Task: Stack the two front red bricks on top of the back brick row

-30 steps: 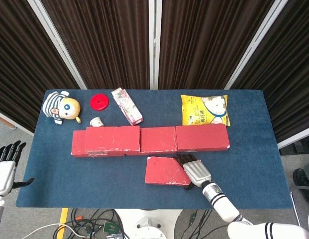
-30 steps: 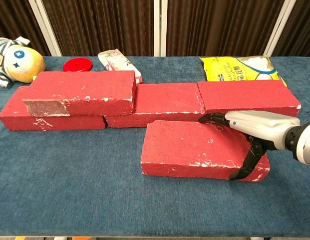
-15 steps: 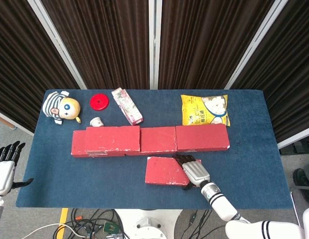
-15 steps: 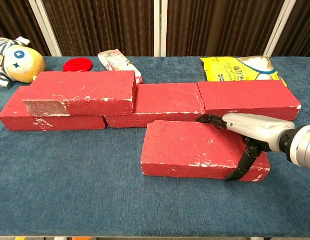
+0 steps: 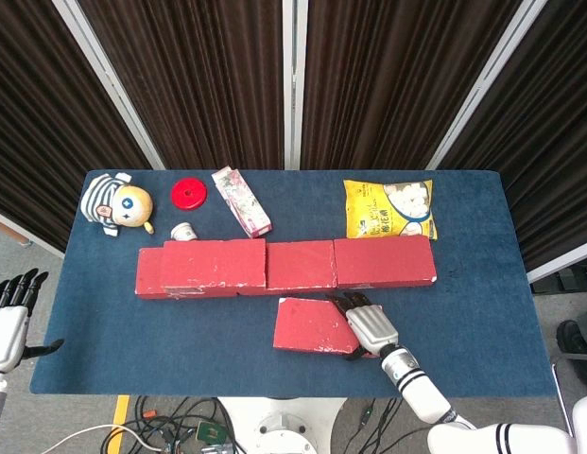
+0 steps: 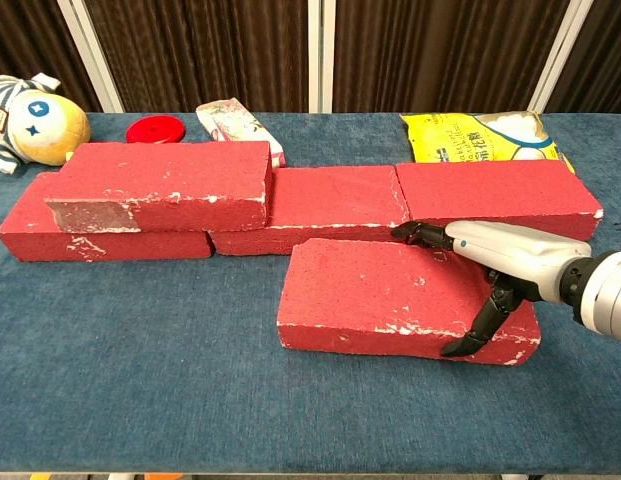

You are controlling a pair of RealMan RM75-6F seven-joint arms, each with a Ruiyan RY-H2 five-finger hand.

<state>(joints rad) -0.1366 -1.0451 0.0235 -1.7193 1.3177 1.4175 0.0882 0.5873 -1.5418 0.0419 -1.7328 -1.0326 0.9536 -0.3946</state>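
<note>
One red brick (image 5: pixel 310 325) (image 6: pixel 385 298) lies flat on the blue table in front of the back row. My right hand (image 5: pixel 368 325) (image 6: pixel 495 262) grips its right end, fingers hooked over the far edge and thumb pressed on the near face. The back row is made of a left brick (image 6: pixel 50 238), a middle brick (image 5: pixel 300 266) (image 6: pixel 335 205) and a right brick (image 5: pixel 384 261) (image 6: pixel 495 195). Another red brick (image 5: pixel 213 262) (image 6: pixel 165 182) lies stacked on the row's left part. My left hand (image 5: pixel 9 320) hangs off the table's left edge, fingers apart and holding nothing.
Behind the row are a striped plush toy (image 5: pixel 115 202) (image 6: pixel 28 118), a red lid (image 5: pixel 189 194) (image 6: pixel 158 129), a small white cap (image 5: pixel 183 231), a pink carton (image 5: pixel 241 200) (image 6: pixel 238 122) and a yellow snack bag (image 5: pixel 388 209) (image 6: pixel 485 132). The blue table (image 5: pixel 473 322) ends close before the front brick.
The right hand has crept left along the front brick, its thumb shifting on the near face. The brick has slid slightly left. The left hand has not moved.
</note>
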